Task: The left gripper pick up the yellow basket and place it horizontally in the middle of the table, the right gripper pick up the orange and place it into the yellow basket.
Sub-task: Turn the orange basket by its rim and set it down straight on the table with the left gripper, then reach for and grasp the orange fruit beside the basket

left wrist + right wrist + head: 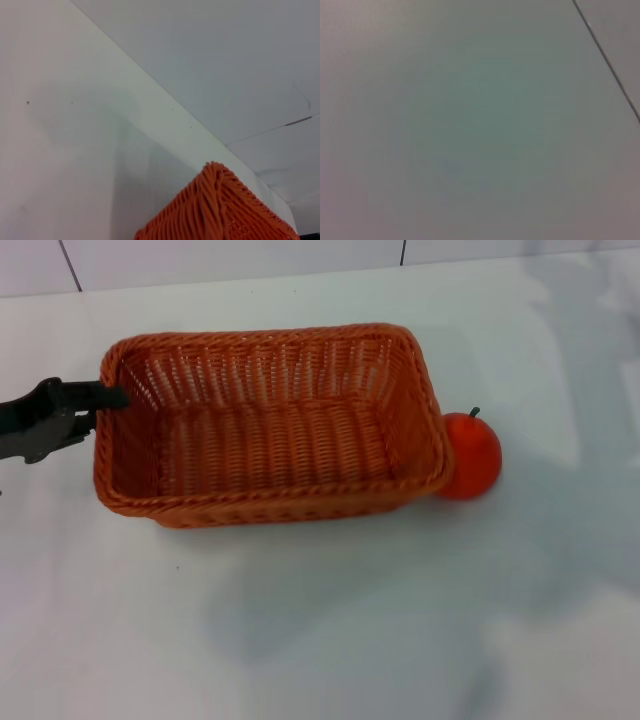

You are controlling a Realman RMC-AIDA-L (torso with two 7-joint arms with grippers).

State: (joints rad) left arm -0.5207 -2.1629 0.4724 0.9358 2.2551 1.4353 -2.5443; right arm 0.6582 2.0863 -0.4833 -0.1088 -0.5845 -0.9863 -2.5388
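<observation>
The basket, an orange-brown woven rectangle, lies with its long side across the middle of the white table in the head view. It rests on the tabletop. My left gripper, black, reaches in from the left and is shut on the basket's rim at its far left corner. That corner also shows in the left wrist view. The orange, with a small dark stem, sits just off the basket's right end, partly hidden by the rim. My right gripper is out of view.
The table's far edge meets a tiled wall behind the basket. The right wrist view shows only a plain pale surface with one dark seam.
</observation>
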